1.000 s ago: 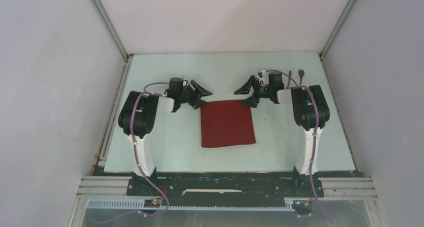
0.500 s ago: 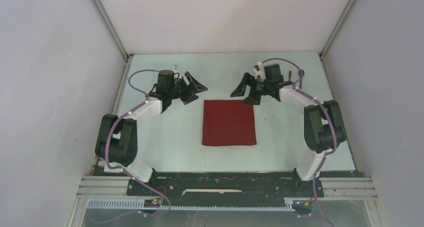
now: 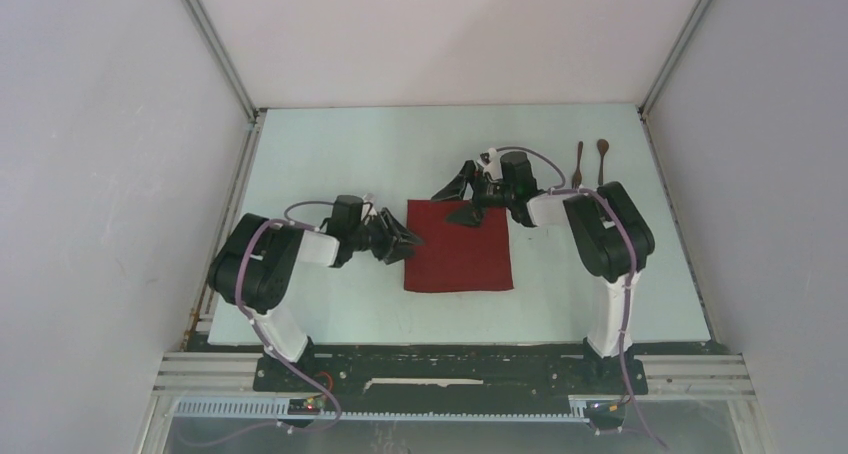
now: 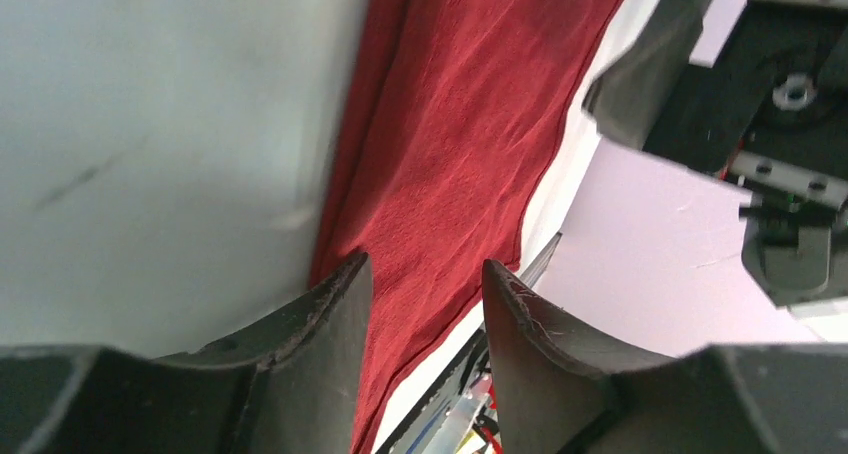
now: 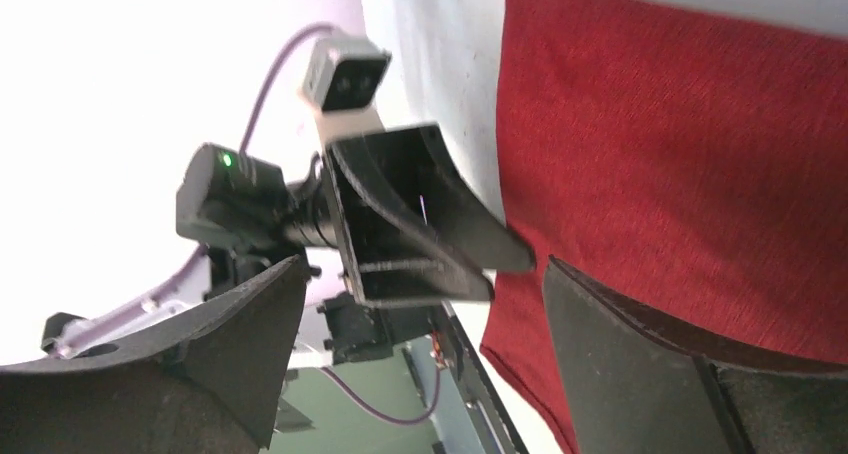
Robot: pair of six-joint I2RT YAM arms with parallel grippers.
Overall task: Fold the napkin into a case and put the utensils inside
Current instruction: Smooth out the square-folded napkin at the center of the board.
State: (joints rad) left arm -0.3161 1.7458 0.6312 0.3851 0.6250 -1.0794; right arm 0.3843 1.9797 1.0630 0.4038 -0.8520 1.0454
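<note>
fork, spoon far right, beyond right arm; napkin centre.

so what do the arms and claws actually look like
The left arm and right arm both have bulky black joints and white links, with a purple cable running along each. The left claw and right claw are black, each with two broad wedge-shaped fingers. The left arm also carries a small green light.

Napkin: flat on worktop, centre. Fork, apparently left of spoon: far right, behind napkin. Left claw at its left edge; right claw over far edge.
</note>
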